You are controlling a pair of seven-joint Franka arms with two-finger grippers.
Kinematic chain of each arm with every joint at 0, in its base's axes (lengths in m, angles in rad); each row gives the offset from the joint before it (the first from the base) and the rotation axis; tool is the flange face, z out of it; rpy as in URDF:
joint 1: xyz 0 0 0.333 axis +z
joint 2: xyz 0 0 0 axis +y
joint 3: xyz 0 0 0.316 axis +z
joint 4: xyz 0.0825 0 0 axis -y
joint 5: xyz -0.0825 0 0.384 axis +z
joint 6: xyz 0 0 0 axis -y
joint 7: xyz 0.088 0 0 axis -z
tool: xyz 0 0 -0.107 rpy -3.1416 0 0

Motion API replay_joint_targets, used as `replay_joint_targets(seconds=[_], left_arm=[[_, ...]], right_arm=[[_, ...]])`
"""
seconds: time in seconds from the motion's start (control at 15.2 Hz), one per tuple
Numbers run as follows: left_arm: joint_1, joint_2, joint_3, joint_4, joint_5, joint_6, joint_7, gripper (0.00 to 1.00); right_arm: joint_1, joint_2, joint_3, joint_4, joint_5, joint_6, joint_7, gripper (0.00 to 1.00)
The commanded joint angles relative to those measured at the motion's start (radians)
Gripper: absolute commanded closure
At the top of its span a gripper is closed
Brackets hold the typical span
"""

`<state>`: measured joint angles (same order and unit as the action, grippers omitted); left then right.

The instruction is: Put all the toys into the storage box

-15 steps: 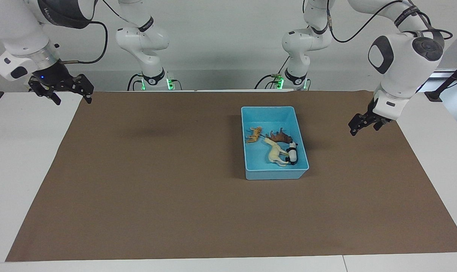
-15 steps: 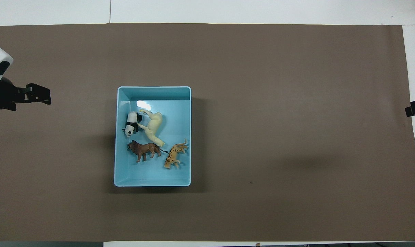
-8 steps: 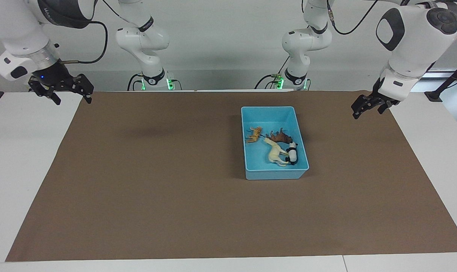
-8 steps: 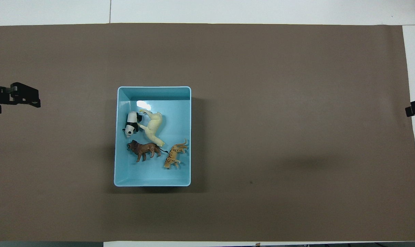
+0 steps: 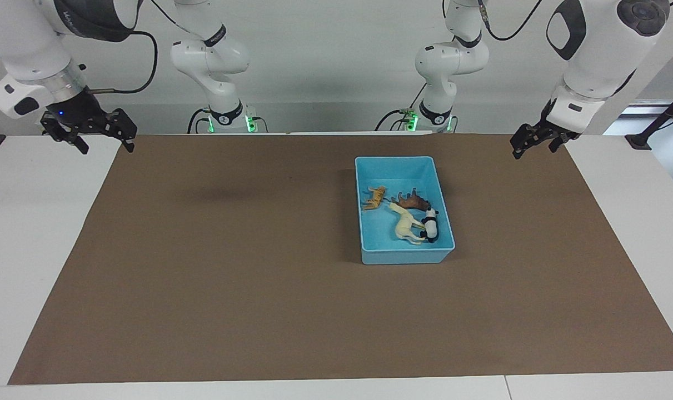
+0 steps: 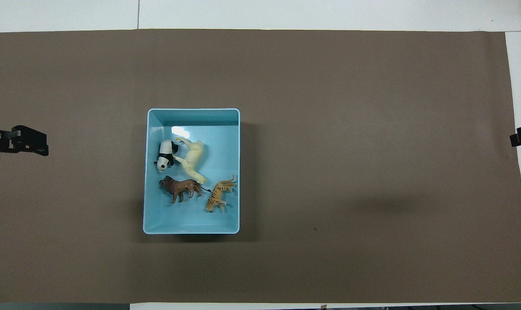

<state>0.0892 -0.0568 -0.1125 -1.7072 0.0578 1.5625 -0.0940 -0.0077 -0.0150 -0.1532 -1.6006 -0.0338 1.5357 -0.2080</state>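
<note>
Both pincers aloft, all toys in storage box.

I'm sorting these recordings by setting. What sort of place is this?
Probably a robotics lab: two white arms bolted at a white table under a brown mat, one blue storage box of toy animals, bare walls.

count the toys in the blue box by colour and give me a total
Orange striped: 1, the tiger
Cream-white: 1, the horse
Brown: 1, the maned animal
Black-and-white: 1, the panda
Total: 4, all inside the storage box
</note>
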Motion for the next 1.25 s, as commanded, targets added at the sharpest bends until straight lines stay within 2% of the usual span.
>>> replay_joint_targets(seconds=[0.0,0.99,1.18], left_arm=[[-0.002,-0.012,0.002,0.003,-0.007,-0.013,0.025,0.00],[-0.008,-0.012,0.002,-0.008,-0.019,0.011,0.071,0.00],[-0.003,-0.011,0.005,-0.002,-0.082,0.019,0.060,0.00]], right_arm=[[-0.009,-0.014,0.004,-0.015,-0.005,-0.002,-0.014,0.00],[-0.011,-0.016,0.004,-0.015,-0.005,0.000,-0.013,0.00],[-0.011,-0.016,0.004,-0.015,-0.005,0.000,-0.013,0.00]])
